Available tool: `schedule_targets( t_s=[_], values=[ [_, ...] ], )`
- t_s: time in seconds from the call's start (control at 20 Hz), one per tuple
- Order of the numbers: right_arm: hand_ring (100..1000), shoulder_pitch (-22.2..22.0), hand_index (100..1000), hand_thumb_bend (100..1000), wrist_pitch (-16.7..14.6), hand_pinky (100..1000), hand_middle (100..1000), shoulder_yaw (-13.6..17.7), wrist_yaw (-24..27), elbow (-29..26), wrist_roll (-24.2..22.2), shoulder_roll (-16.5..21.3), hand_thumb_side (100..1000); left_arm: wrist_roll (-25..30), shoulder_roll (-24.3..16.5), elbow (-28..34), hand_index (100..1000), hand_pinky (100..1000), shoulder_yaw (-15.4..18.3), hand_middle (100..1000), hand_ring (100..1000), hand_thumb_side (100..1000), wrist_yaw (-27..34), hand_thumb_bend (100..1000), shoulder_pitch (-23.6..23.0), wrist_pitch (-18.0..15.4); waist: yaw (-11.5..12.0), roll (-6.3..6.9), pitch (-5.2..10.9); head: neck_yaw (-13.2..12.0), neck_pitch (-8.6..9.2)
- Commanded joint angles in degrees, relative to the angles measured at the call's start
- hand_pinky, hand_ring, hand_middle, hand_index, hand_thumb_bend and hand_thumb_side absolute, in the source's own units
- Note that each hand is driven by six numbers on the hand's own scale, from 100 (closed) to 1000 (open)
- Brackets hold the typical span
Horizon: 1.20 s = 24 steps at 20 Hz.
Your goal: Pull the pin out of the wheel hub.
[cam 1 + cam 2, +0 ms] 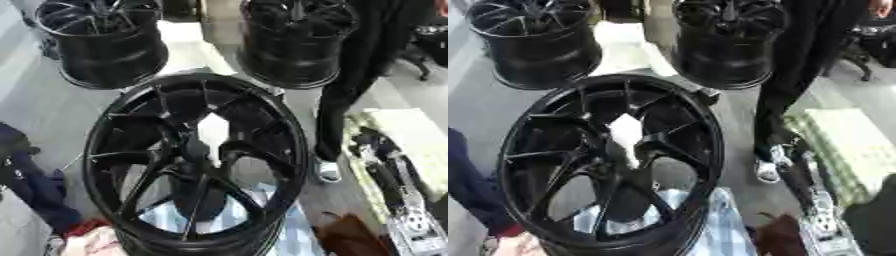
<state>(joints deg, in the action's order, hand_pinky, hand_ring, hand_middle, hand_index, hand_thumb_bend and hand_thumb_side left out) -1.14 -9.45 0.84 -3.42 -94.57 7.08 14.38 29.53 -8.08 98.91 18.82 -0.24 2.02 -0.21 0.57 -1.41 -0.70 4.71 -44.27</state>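
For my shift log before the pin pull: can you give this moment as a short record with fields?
near wheel: black spoked wheel, lying face up, facing the camera
hub: dark centre where the spokes meet
pin: cannot be made out
far wheels: two black wheels behind, one on the left, one on the right
right arm: silver and black arm at lower right, apart from the near wheel
hands: one in view, at the top right corner
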Motion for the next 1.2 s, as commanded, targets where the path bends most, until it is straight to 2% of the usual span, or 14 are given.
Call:
schedule_targets(
  t_s=[0.05, 0.2, 0.45, 0.55, 0.85, 1.0, 1.2],
  values=[
    [704, 0.7, 854, 100, 0.6, 770, 707, 0.9, 0.4, -4.0, 0.1, 6.0, 692, 0.1, -1.0, 1.0, 912, 683, -0.4, 692, 1000, 845, 0.1, 100, 0.4, -0.2, 0.1, -0.06, 0.62, 0.0, 0.15],
    [714, 0.8, 873, 100, 1.4, 779, 719, 0.7, 0.8, -8.3, -0.8, 12.7, 704, 0.3, -1.2, 0.9, 912, 683, -0.5, 693, 1000, 846, -0.1, 100, 0.2, -0.1, 0.1, -0.26, 0.62, -0.1, 0.15],
    [747, 1.3, 910, 100, 2.1, 799, 762, -1.2, 2.6, -17.2, -6.7, 25.8, 692, 0.6, -1.5, 0.9, 912, 683, -0.8, 693, 1000, 847, -0.3, 100, 0.4, -0.2, 0.1, -0.65, 0.53, -0.4, 0.15],
    [762, 2.3, 923, 100, 1.2, 808, 778, -1.8, 3.2, -19.3, -9.5, 30.7, 678, 0.8, -1.7, 0.9, 912, 683, -0.9, 693, 1000, 846, -0.3, 100, 0.4, -0.3, 0.1, -0.81, 0.55, -0.4, 0.15],
    [812, 9.1, 953, 100, -4.1, 832, 833, -6.0, 10.4, -20.0, -20.7, 44.1, 609, 1.3, -2.1, 0.9, 913, 684, -1.3, 694, 1000, 846, -0.4, 100, 0.4, -0.4, 0.5, -1.31, 0.75, 0.0, 0.15],
    [839, 13.7, 964, 100, -5.3, 844, 857, -8.4, 13.2, -20.0, -27.6, 48.4, 592, 1.5, -2.3, 0.8, 913, 684, -1.5, 694, 1000, 846, -0.4, 100, 0.3, -0.5, 0.9, -1.52, 0.86, 0.4, 0.15],
    [867, 20.1, 973, 100, -4.7, 856, 882, -11.4, 14.8, -20.0, -35.9, 50.2, 557, 1.9, -2.5, 0.8, 913, 684, -1.7, 694, 1000, 846, -0.5, 100, 0.4, -0.5, 1.4, -1.77, 0.95, 0.7, 0.15]
  ],
)
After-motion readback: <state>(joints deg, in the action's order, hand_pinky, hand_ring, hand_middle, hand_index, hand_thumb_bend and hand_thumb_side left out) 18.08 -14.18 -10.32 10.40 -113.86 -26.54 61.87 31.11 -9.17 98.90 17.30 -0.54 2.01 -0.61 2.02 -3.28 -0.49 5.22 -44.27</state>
